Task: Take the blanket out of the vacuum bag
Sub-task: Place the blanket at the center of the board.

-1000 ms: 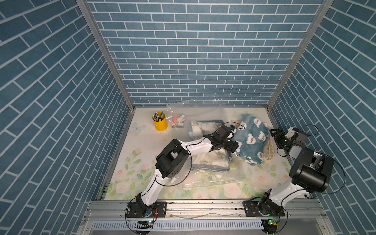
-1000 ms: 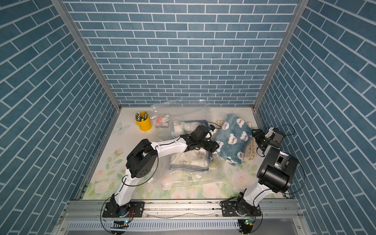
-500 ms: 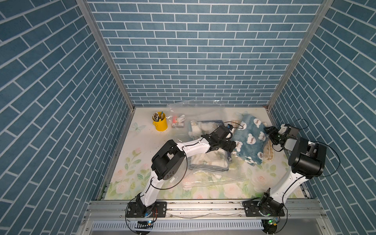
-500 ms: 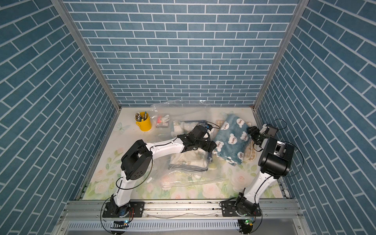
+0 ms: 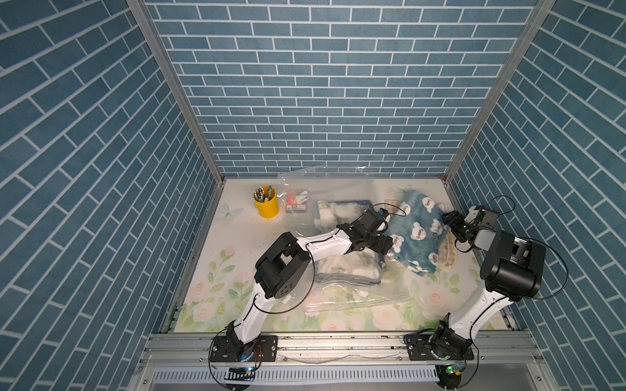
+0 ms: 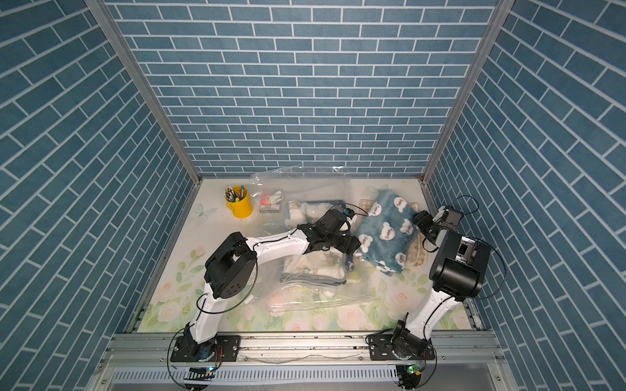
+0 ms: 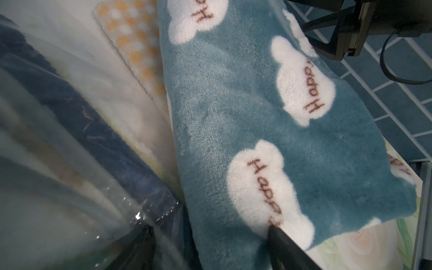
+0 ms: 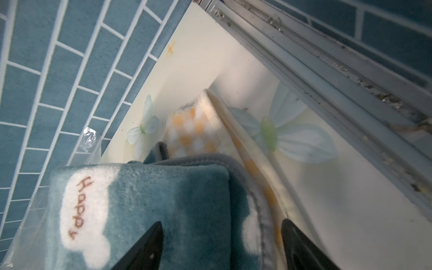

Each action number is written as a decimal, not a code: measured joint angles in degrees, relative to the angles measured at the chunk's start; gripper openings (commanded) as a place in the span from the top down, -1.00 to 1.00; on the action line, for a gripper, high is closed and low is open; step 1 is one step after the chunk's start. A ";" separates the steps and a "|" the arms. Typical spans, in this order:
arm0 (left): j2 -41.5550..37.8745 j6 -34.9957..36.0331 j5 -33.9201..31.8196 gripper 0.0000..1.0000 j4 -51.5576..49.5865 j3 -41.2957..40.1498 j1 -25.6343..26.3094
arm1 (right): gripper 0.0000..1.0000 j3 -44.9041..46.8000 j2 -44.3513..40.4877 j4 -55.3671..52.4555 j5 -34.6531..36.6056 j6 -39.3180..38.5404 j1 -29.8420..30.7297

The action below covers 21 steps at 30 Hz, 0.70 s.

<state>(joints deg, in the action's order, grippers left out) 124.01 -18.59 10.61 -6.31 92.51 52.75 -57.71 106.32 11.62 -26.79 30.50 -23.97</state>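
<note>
The blanket (image 5: 416, 233) (image 6: 386, 233) is teal with white "Happy" bears and lies folded at the right of the table. The vacuum bag (image 5: 355, 298) (image 6: 321, 298) is crinkly clear plastic spread across the middle. My left gripper (image 5: 386, 247) (image 7: 210, 233) is open at the blanket's left edge; one finger is under bag film (image 7: 58, 198) and the other touches the fleece (image 7: 233, 117). My right gripper (image 5: 450, 220) (image 8: 221, 229) is open at the blanket's right corner (image 8: 152, 205), its fingers on either side of the folded edge.
A cream and navy blanket (image 5: 345, 267) sits inside the bag under my left arm. A yellow-checked cloth (image 5: 447, 252) (image 8: 191, 133) lies under the teal blanket. A yellow pen cup (image 5: 266, 207) and a small packet (image 5: 297, 203) stand at the back left. The right wall rail (image 8: 327, 70) is close.
My right gripper has moved left, up to the blanket's corner, and its arm has drawn in. The left gripper stays at the blanket's left edge.
</note>
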 measured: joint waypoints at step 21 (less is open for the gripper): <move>1.42 -1.68 5.22 0.57 0.96 0.24 -0.35 | 0.75 -0.50 2.51 0.22 -2.60 -0.81 1.49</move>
<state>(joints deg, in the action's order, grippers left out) 125.43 -20.27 15.84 -5.34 92.75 52.40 -58.22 108.84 11.84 -29.39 29.69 -22.48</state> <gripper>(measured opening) 0.250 0.204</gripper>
